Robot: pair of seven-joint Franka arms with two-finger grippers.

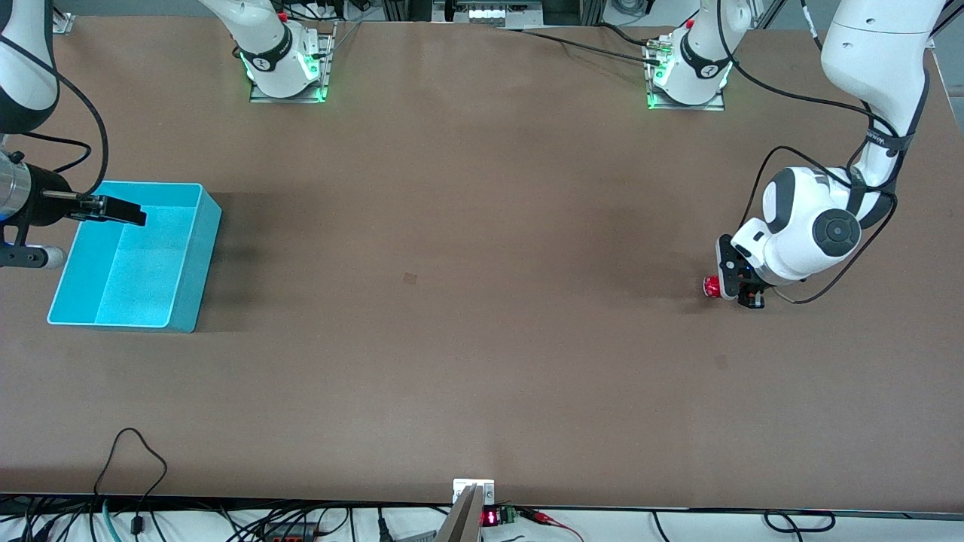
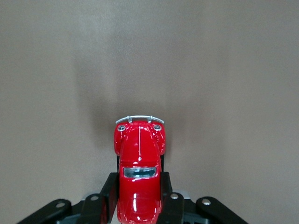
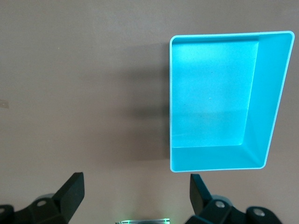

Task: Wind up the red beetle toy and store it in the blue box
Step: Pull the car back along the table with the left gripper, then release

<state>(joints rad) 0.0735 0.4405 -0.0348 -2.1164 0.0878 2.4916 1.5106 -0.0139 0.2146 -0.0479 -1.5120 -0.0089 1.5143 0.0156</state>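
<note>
One glossy red beetle toy (image 2: 139, 179) clamped in the left gripper's (image 2: 139, 196) jaws; right gripper (image 3: 135, 193) spread above the blue box (image 3: 273, 100).

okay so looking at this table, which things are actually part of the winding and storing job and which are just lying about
Part of the job:
red beetle toy, held between the fingers of the left gripper at the left arm's end of the table
blue box, open and with nothing in it, at the right arm's end
right gripper, open, waiting above the box

Just lying about:
cables along the table edge nearest the front camera
</note>
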